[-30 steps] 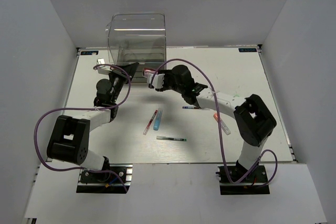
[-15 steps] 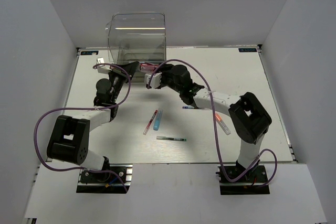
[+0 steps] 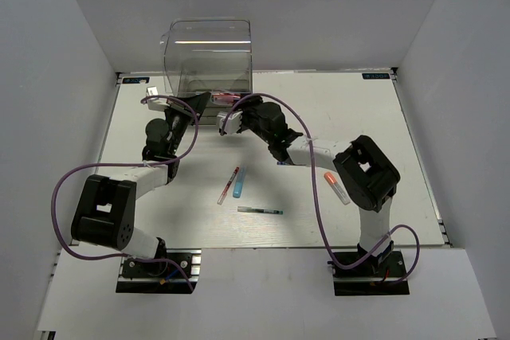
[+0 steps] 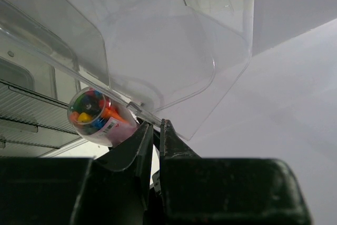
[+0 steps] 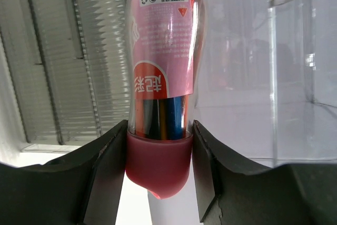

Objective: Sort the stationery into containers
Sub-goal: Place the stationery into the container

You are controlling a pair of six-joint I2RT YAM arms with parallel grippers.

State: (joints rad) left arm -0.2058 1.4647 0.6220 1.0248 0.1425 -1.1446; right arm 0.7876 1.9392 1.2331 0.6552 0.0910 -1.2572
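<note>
At the upper left of the overhead view, the left claw (image 3: 199, 103) was narrowed to a pinch on a flap edge of the clear box (image 3: 211, 49). Just right of it, the right claw (image 3: 229, 119) gripped the pink tube (image 3: 226, 98), whose far end lay at the box's open mouth, above the worktop (image 3: 358, 117).

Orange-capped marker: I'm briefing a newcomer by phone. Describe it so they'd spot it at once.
On the white table, find the right arm's dark elbow. The orange-capped marker lies left of it, clear-bodied. Unlike the red pen, light-blue marker and teal-tipped pen mid-table, its cap is orange.
</note>
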